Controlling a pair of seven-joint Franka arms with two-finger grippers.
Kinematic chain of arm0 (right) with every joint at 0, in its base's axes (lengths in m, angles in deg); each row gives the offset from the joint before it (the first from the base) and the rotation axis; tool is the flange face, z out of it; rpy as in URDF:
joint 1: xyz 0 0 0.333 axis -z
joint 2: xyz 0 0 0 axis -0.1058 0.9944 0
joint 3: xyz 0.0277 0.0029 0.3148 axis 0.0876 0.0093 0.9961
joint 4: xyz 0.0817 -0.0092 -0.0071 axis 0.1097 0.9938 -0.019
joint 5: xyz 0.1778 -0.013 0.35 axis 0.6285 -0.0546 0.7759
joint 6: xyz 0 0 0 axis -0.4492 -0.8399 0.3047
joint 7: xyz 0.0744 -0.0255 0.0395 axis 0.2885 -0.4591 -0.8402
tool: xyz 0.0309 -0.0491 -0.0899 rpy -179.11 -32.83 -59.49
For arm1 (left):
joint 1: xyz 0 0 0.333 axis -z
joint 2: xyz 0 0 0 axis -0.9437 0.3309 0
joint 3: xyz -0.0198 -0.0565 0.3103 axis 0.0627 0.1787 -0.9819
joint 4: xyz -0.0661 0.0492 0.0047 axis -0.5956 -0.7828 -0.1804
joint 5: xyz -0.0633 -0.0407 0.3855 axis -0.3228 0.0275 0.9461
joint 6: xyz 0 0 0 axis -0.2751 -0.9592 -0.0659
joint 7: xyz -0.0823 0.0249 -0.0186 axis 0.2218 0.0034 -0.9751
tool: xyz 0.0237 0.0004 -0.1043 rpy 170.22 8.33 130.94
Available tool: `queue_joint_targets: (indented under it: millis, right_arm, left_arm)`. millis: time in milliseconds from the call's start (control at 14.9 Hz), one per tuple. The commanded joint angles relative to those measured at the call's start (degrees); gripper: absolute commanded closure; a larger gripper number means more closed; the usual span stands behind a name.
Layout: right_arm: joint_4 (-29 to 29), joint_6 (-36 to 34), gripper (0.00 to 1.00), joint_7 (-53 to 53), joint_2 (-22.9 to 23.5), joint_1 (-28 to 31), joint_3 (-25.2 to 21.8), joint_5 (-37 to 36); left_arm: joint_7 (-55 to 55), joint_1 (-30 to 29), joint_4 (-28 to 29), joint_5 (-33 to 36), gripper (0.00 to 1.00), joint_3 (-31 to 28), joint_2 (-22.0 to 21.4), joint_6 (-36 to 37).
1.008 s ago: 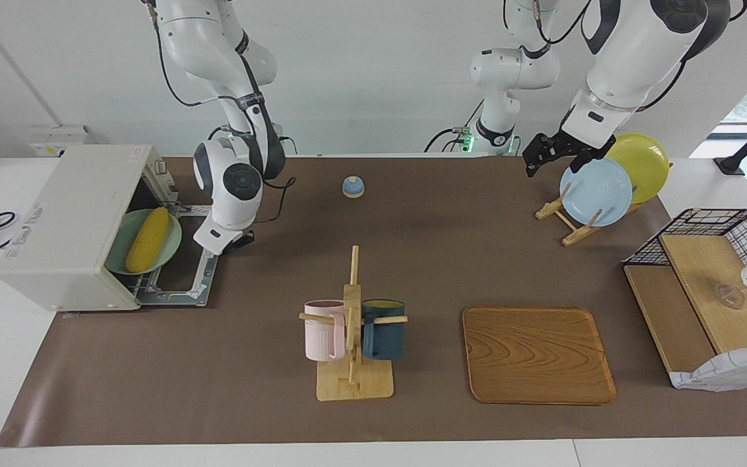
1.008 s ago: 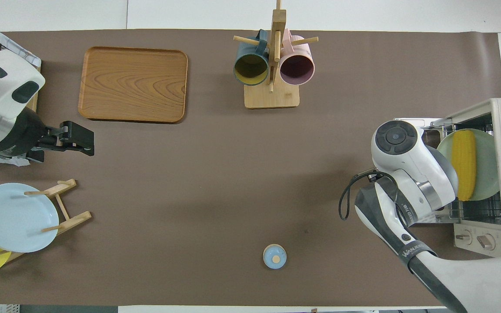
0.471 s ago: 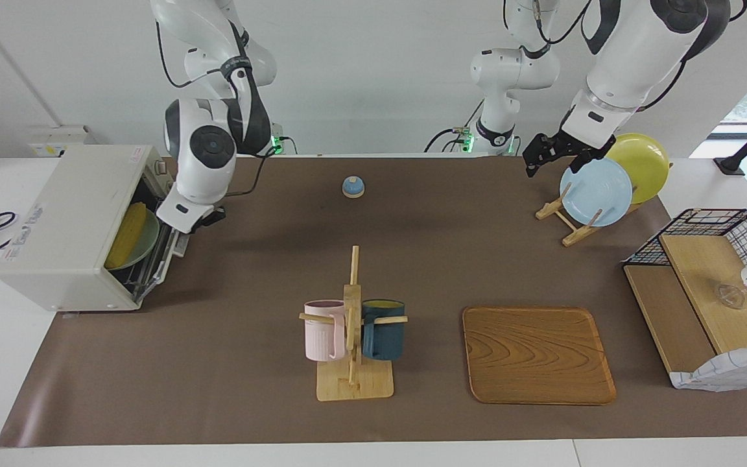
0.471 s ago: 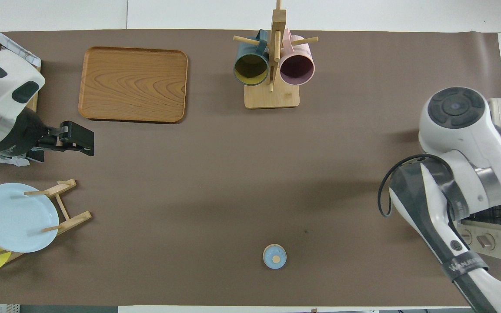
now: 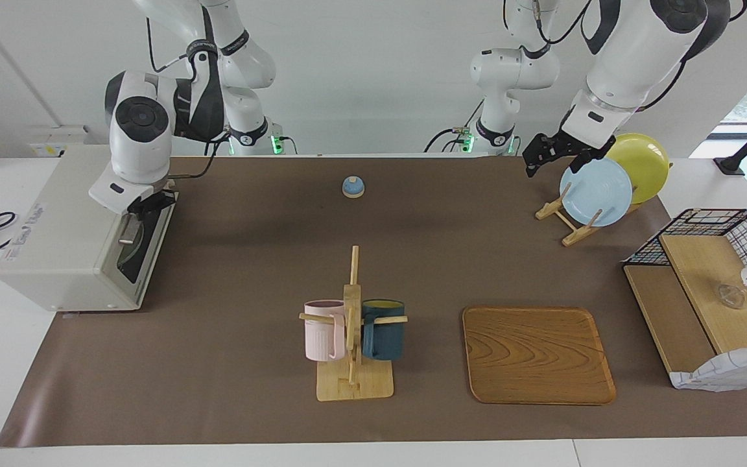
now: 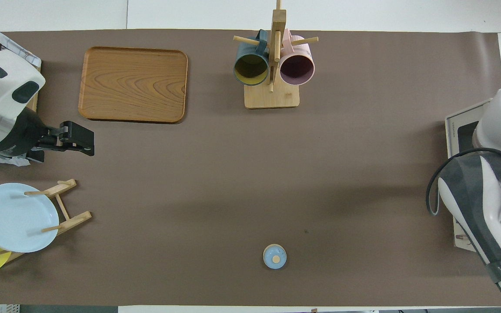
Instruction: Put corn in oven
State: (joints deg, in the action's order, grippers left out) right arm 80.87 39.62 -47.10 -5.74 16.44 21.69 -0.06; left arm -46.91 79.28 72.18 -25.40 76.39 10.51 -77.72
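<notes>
The off-white oven [image 5: 62, 233] stands at the right arm's end of the table, and its dark glass door [image 5: 143, 243] is up against its front. The corn is hidden inside it. My right gripper [image 5: 148, 202] is shut and rests at the door's top edge, just above the metal handle [image 5: 126, 231]. In the overhead view the right arm covers most of the oven [image 6: 451, 130] and hides the gripper. My left gripper [image 5: 545, 155] waits open and holds nothing, in the air beside the plate rack.
A wooden mug rack [image 5: 352, 337] with two mugs stands mid-table, with a wooden tray [image 5: 537, 353] beside it. A blue plate [image 5: 595, 191] and a yellow plate [image 5: 642, 162] lean in a stand. A small blue knob [image 5: 353, 187] lies near the robots. A wire shelf [image 5: 711, 285] sits at the left arm's end.
My right gripper has swung the oven door up from lying flat open to against the oven's front. The corn on its green plate has gone out of sight. The left arm has not moved.
</notes>
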Motion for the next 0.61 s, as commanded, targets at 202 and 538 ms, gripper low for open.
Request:
queue_joint_targets:
  millis: [202, 538]
  right_arm:
    - [-9.43, -11.71, 1.0, -0.86, 0.33, 0.18, 0.22, 7.0]
    - [-21.16, -21.41, 0.76, -0.86, 0.42, 1.14, -0.13, 18.95]
  left_arm:
    - [0.03, -0.08, 0.54, 1.11, 0.0, 0.02, -0.82, -0.2]
    - [0.03, -0.08, 0.54, 1.11, 0.0, 0.02, -0.82, -0.28]
